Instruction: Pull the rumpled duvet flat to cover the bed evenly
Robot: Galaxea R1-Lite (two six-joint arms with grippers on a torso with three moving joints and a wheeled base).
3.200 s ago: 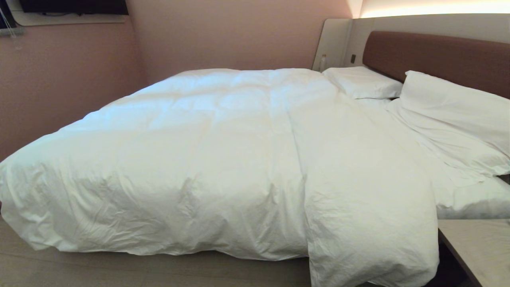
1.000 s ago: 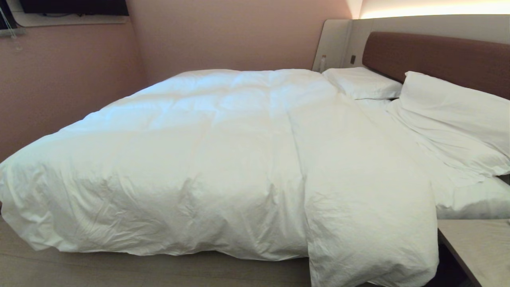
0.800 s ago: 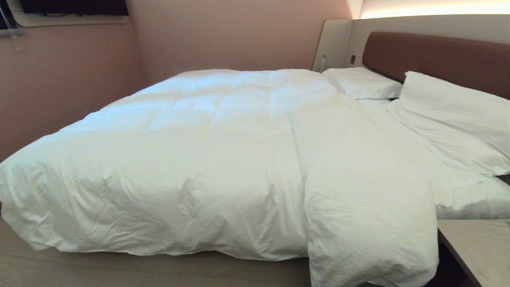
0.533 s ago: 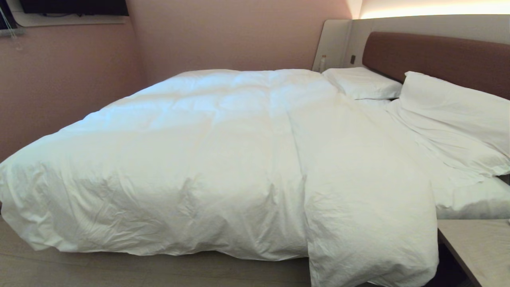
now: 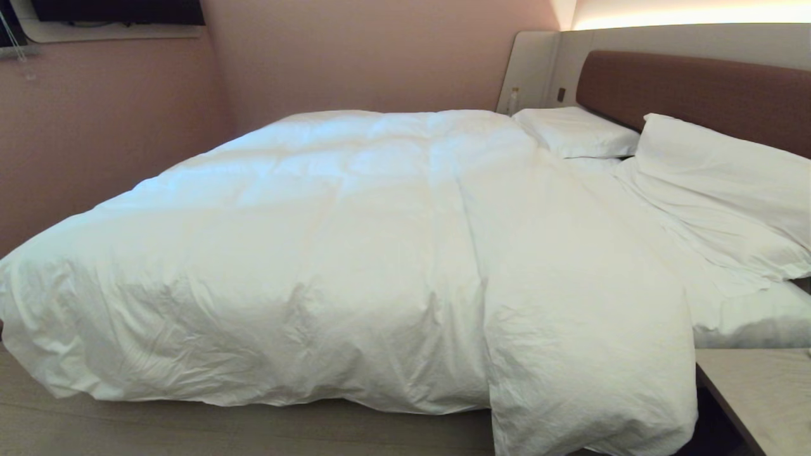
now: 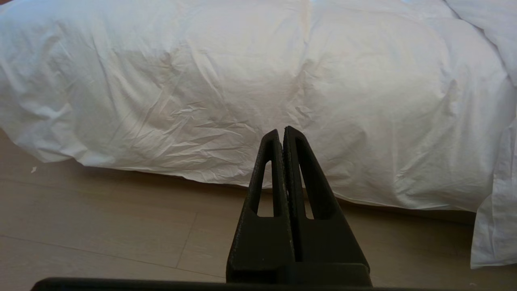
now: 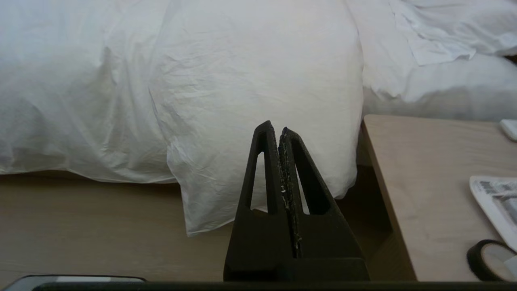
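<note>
A puffy white duvet (image 5: 355, 253) lies spread across the bed (image 5: 747, 316) and hangs over its near side to the floor, with one corner (image 5: 589, 392) dropping lower beside the nightstand. The brown headboard (image 5: 697, 88) stands at the right. Neither arm shows in the head view. My left gripper (image 6: 281, 131) is shut and empty, held above the floor short of the duvet's (image 6: 242, 89) hanging edge. Shut and empty too, my right gripper (image 7: 274, 127) points at the hanging duvet corner (image 7: 258, 81), apart from it.
Two white pillows (image 5: 573, 130) (image 5: 728, 183) lie by the headboard on bare sheet. A pale wooden nightstand (image 7: 428, 182) stands at the bed's near right, carrying a roll of tape (image 7: 486, 258) and printed paper (image 7: 497, 198). Pink walls close the far side; wood floor (image 6: 101, 218) runs along the near side.
Nothing in the head view has visibly changed; the duvet lies the same and no arm has entered it.
</note>
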